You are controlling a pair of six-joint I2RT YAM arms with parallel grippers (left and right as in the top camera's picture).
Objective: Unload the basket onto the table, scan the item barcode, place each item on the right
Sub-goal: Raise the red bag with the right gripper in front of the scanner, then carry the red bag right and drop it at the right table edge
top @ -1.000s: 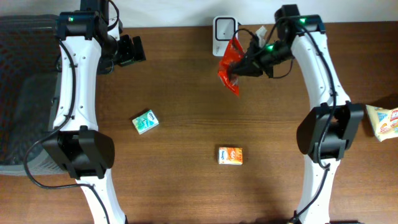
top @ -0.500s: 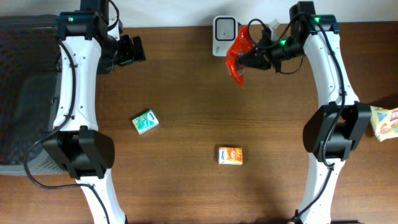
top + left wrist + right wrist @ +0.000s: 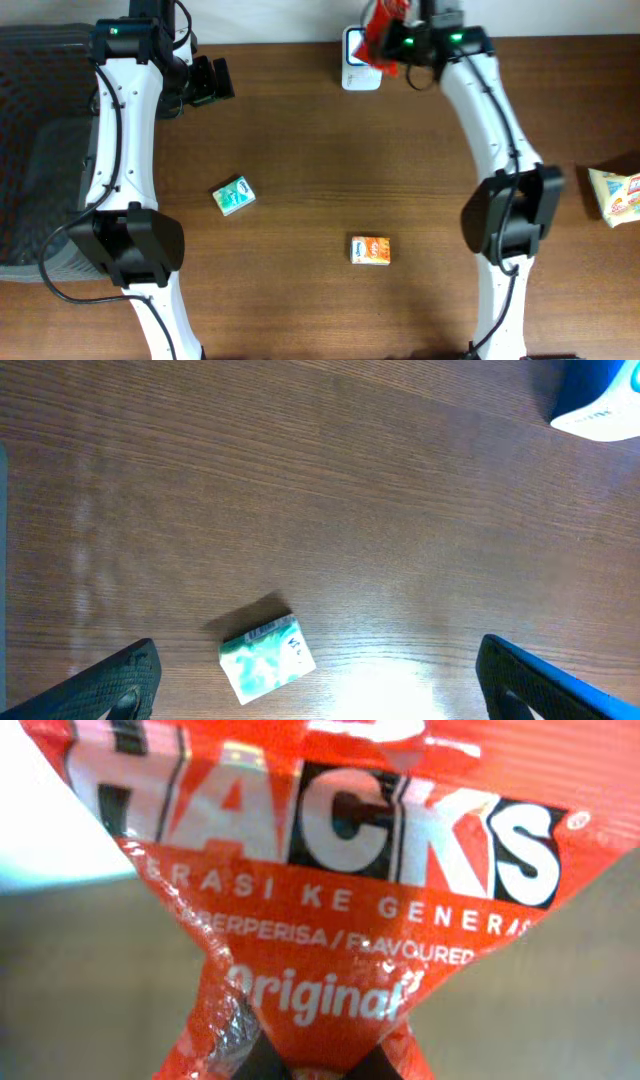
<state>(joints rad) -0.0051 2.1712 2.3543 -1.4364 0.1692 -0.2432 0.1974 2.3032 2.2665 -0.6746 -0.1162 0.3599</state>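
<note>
A brown wooden tabletop [image 3: 300,150] was seen spread across the overhead view, with a dark mesh basket [image 3: 40,150] set against its left edge. Two white arms were reached up from the near side toward the far edge, one on each side.

The left tool [image 3: 212,80] was held released, its fingers spread wide, above bare wood near the far left corner and well apart from every item.

The right tool [image 3: 400,42] was clenched on a red snack bag [image 3: 380,30], pinched at a crumpled end, as shown in the right wrist view by the red foil with white lettering filling the frame. The bag was held at the far edge, in the air just above a white scanner [image 3: 355,70] and partly overlapping its upper right corner in the overhead view.

A yellow packet [image 3: 617,195] was cut off by the right edge. A small green box [image 3: 234,195] was left lying left of centre, and a small orange box [image 3: 370,250] nearer the front, the two well apart.
</note>
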